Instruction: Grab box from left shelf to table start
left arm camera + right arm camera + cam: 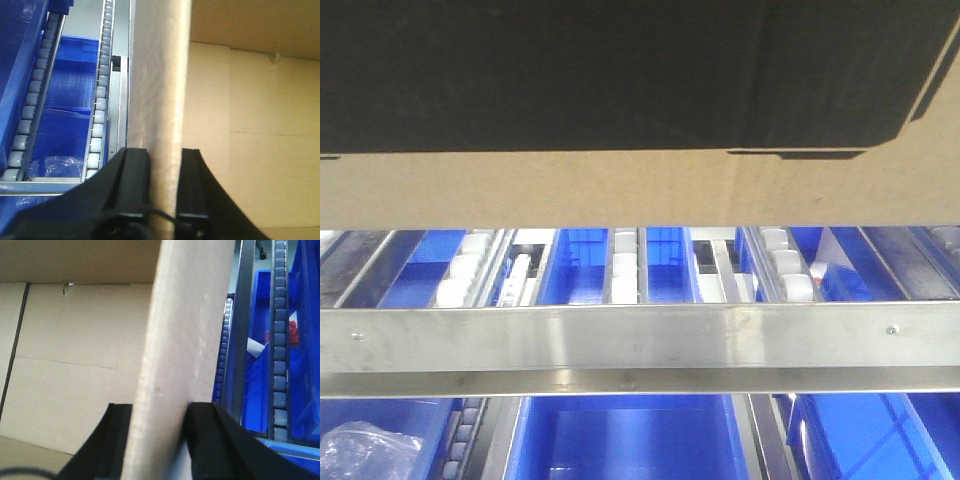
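Your left gripper (163,155) is clamped on the box (260,125): its two black, curved fingers (132,185) pinch an upright cardboard wall, one on the outer face and one on the inner, with no gap showing. Your right gripper (161,410) holds another wall the same way, with matte black fingers (205,435) pressed flat against both faces of the board. Past each grip you see the inside of the box, plain tan panels with straight fold creases and a small ragged nick at a seam. Just outside the walls run lines of small grey rollers (98,110) in metal tracks. In the front view the box fills the top of the picture, with a black printed panel above a bare brown band that has a straight lower edge. That edge sits above the shelf (725,270) and its wide brushed-steel rail (640,335) with small screws; you cannot tell whether the box touches the rollers. Beyond and below lie glossy blue plastic bins (620,440), one holding a crinkled clear bag (360,450)
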### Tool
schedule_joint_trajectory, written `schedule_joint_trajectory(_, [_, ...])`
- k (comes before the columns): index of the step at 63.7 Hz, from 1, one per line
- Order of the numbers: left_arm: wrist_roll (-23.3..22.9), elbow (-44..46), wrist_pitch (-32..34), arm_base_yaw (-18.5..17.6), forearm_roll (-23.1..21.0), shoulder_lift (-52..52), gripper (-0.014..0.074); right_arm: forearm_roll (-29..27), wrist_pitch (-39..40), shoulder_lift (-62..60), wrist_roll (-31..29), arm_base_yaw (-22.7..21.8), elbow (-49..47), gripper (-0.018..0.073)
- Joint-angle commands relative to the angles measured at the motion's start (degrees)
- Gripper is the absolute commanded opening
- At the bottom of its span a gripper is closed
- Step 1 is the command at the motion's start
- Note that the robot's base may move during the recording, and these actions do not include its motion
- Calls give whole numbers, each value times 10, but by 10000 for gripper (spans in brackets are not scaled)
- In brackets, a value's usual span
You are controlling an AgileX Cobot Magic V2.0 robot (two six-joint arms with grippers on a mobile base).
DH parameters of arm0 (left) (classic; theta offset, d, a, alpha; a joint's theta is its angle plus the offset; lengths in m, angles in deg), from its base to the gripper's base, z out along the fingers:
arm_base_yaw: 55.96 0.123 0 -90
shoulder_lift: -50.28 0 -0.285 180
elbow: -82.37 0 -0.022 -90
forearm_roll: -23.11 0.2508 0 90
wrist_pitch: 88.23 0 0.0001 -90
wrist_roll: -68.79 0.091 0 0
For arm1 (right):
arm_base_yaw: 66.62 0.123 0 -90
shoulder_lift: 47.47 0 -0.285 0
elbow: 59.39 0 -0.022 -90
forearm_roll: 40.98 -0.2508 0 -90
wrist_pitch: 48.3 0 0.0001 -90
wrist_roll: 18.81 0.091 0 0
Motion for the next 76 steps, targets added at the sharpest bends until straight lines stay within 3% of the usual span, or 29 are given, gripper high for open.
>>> schedule_joint_trajectory(1, [-11,24,86,2,86,-9,-94,104,39,-8,-7,-7,-21,57])
schedule_joint_trajectory(65, [-11,25,99,2,83,-9,-94,104,39,-8,-7,-6,-21,57])
schedule_joint_trajectory(76, [-11,25,99,2,100,-9,-94,104,39,-8,-7,-6,-21,57])
